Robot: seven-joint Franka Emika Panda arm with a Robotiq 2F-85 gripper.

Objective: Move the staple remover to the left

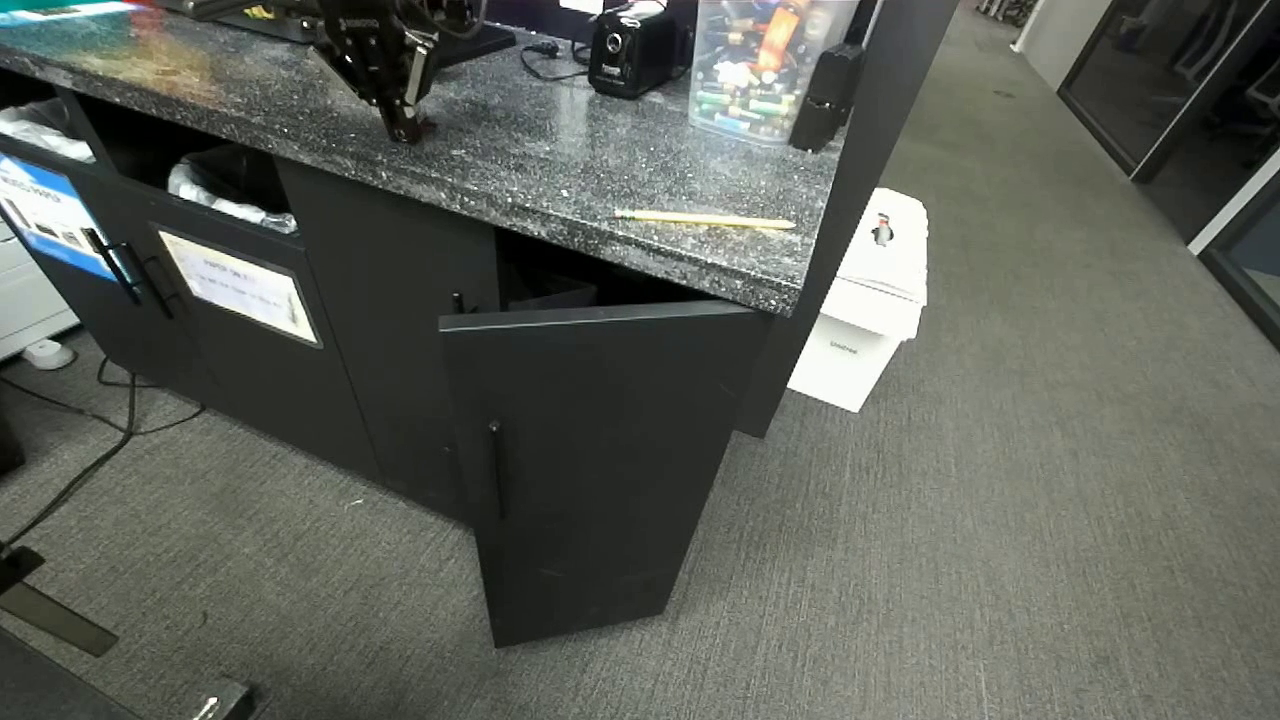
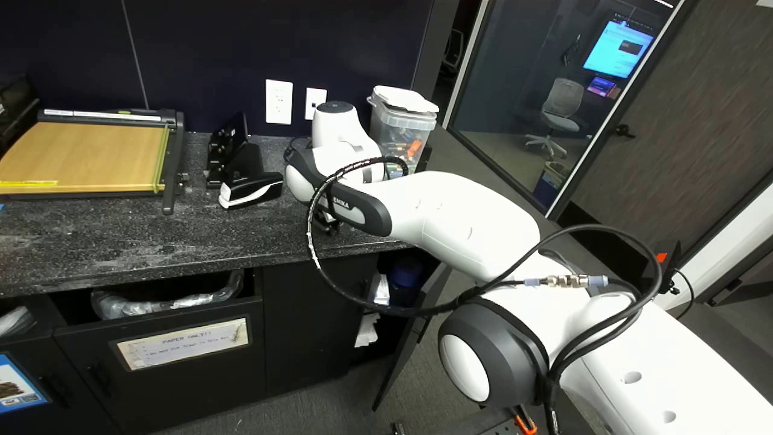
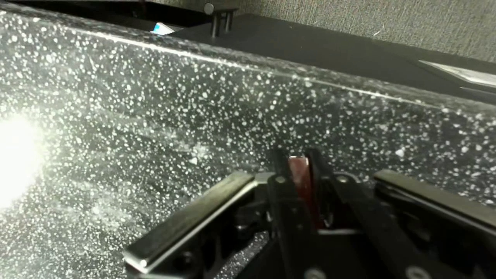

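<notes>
The staple remover [image 3: 301,174] is dark red and sits between the fingers of my gripper [image 3: 295,154] in the wrist view. The fingers are closed against its two sides, and its lower part is hidden by them. In an exterior view my gripper [image 1: 403,128] points down at the dark speckled counter [image 1: 560,165], close to the front edge. The staple remover is hard to make out there against the dark fingertips. I cannot tell whether it touches the counter. In an exterior view the gripper [image 2: 327,223] is mostly hidden behind the white arm.
A yellowish pencil [image 1: 705,219] lies near the counter's corner. A clear bin of batteries [image 1: 745,80], a black upright object [image 1: 828,95] and a black device [image 1: 632,50] stand behind. A stapler [image 2: 250,189] and a paper cutter [image 2: 84,154] are further along. A cabinet door [image 1: 600,460] hangs open.
</notes>
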